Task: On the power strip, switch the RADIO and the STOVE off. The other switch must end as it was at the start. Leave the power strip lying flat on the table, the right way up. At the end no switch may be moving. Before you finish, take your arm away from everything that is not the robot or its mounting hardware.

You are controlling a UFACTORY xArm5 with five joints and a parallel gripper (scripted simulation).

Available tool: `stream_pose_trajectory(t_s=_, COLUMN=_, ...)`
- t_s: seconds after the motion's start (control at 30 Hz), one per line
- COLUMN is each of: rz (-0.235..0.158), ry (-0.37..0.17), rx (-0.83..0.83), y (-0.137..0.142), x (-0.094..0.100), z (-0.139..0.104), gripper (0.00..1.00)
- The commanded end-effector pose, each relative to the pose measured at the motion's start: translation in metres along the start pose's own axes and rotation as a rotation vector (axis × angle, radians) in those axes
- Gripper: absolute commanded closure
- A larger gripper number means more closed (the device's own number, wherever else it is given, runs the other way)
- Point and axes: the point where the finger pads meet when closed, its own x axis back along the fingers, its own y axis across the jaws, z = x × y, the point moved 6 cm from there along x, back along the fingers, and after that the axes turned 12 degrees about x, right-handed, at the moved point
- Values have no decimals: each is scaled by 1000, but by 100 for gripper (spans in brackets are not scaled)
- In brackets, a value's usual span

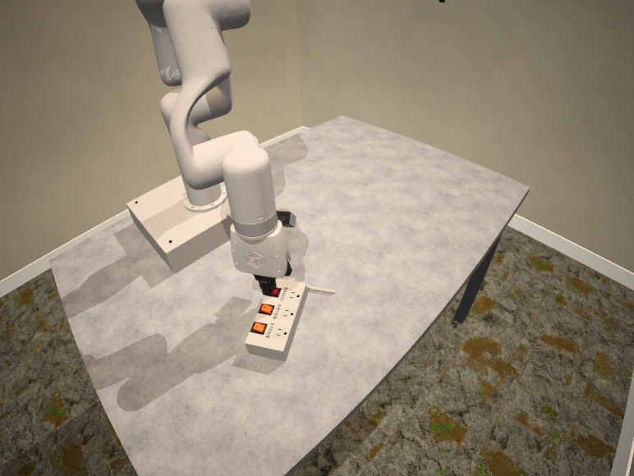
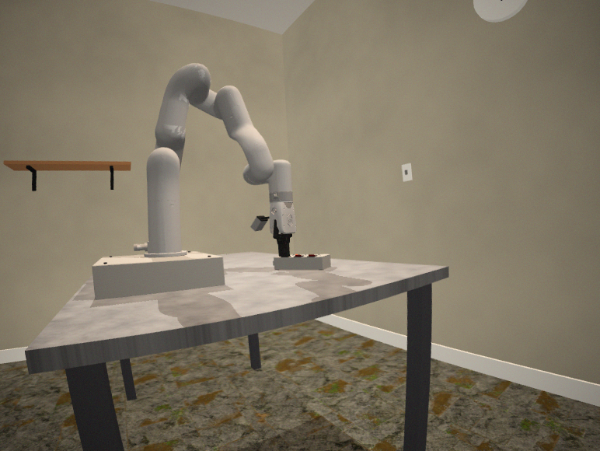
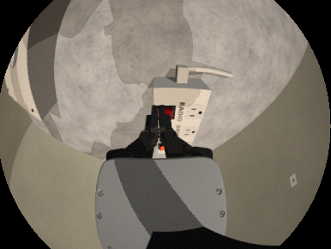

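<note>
The white power strip (image 1: 264, 350) (image 2: 300, 263) (image 3: 171, 94) lies flat on the table, switches up. The RADIO switch (image 1: 277, 292) (image 3: 170, 112) shows dark red, unlit, and is partly hidden by the fingers. The middle switch (image 1: 265, 308), whose label looks like DRYER, glows orange. The STOVE switch (image 1: 258, 327) also glows orange. My gripper (image 1: 268, 292) (image 2: 284, 255) (image 3: 158, 112) is shut and empty, its fingertips down at the RADIO switch and seemingly touching it.
A short white cord (image 1: 321, 290) (image 3: 212, 71) leaves the strip's RADIO end. The sockets line the side away from the switches. The arm's pale base block (image 1: 199, 245) (image 2: 157, 276) stands on the grey table (image 1: 399, 204) (image 2: 262, 295), behind the strip in the top view.
</note>
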Motion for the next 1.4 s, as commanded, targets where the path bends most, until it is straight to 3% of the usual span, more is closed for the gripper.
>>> stream_pose_trajectory(t_s=0.0, rz=-1, ry=-2, rx=0, y=0, x=0, z=-1, gripper=100)
stream_pose_trajectory(t_s=0.4, rz=-1, ry=-2, rx=0, y=1, x=13, z=-1, gripper=100)
stream_pose_trajectory(t_s=0.73, rz=-1, ry=-2, rx=0, y=1, x=37, z=-1, gripper=100)
stream_pose_trajectory(t_s=1.37, rz=-1, ry=-2, rx=0, y=1, x=39, z=-1, gripper=100)
